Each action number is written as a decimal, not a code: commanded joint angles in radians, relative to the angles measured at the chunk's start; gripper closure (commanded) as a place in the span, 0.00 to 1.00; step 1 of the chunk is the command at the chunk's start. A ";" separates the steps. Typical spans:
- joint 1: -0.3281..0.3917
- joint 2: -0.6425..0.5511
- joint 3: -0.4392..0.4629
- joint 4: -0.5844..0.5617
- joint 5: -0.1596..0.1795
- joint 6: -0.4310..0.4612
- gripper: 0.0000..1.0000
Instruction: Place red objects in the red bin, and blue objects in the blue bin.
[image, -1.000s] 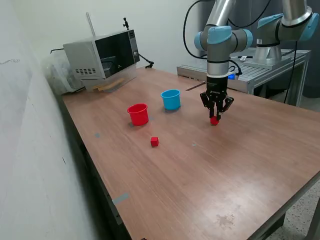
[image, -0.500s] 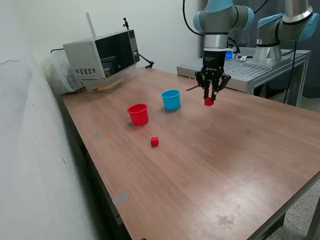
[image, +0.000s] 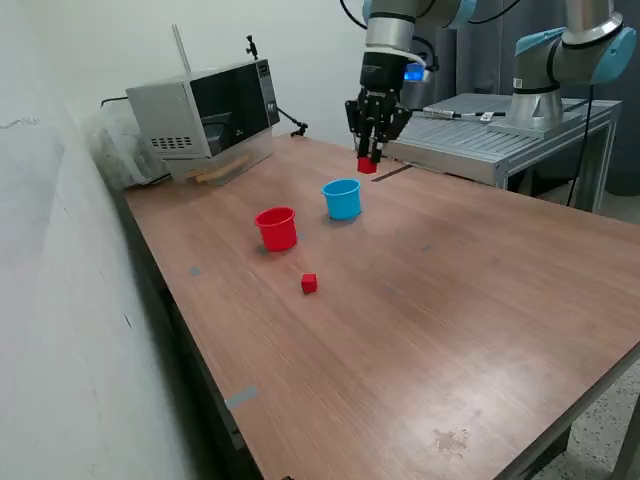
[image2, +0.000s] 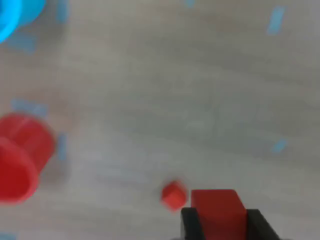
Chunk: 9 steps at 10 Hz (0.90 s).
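Observation:
My gripper (image: 369, 160) hangs high over the table, to the right of the blue bin (image: 342, 198), and is shut on a small red cube (image: 367, 165). The wrist view is blurred but shows that cube (image2: 218, 205) held between the dark fingers (image2: 190, 222). A second red cube (image: 309, 284) lies on the tabletop in front of the red bin (image: 277, 228); it shows in the wrist view as a small red cube (image2: 173, 194). The red bin (image2: 20, 157) and the blue bin (image2: 15, 15) are both at the wrist view's edge. No blue cubes are in view.
A microwave (image: 205, 110) stands at the table's back corner on the exterior view's left. A metal platform (image: 500, 130) with a second robot arm (image: 570, 50) sits behind the table on the exterior view's right. The wooden table (image: 450, 320) ends close at the front.
The gripper lifted the red cube off the table and carried it up and toward the exterior view's left, from right of the blue bin to nearer it, still on its right.

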 joint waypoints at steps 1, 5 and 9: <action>-0.070 0.097 -0.198 0.009 -0.002 -0.003 1.00; -0.148 0.235 -0.320 0.007 -0.031 -0.001 1.00; -0.219 0.274 -0.319 0.003 -0.040 -0.001 1.00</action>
